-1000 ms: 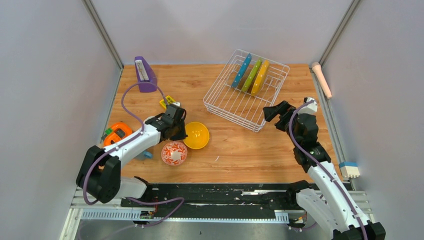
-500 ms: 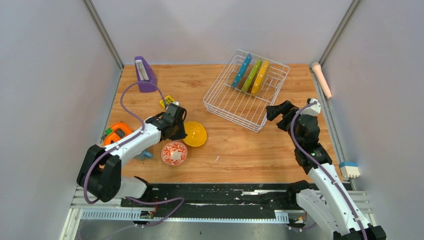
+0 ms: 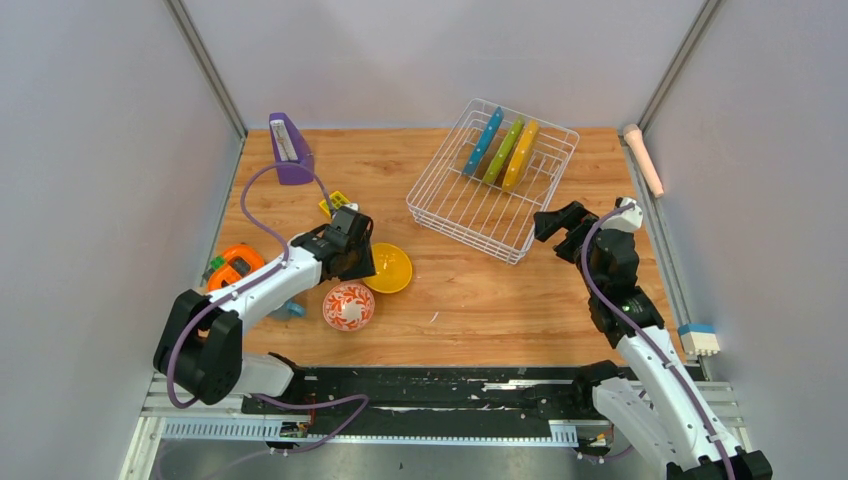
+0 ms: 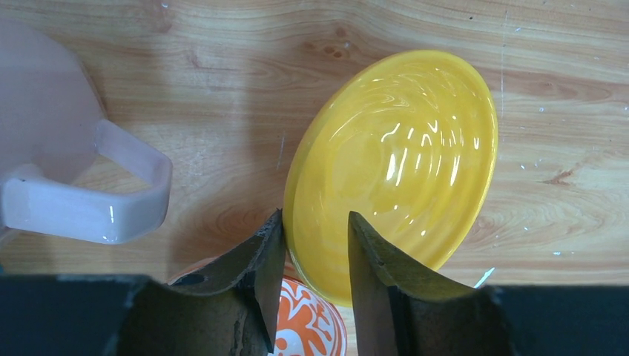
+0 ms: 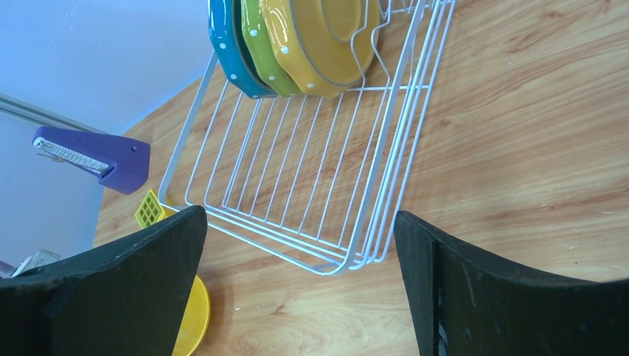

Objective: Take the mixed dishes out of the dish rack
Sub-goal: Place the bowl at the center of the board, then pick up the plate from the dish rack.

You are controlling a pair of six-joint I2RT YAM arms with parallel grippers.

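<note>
Three plates, blue, green and yellow, stand in the dish rack, not yet unloaded. The left fingers straddle the rim of the yellow bowl, which is outside the rack beside the red-and-white bowl. The right fingers are spread and empty near the rack's corner.

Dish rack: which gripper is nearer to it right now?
Right. The right gripper is just off the dish rack's near right corner, jaws open; the left gripper is well to its left, jaws opening at the yellow bowl's rim.

Glossy yellow bowl, white-coated wire dish rack, wood-grain table, glossy dotted plates, matt black fingers
</note>
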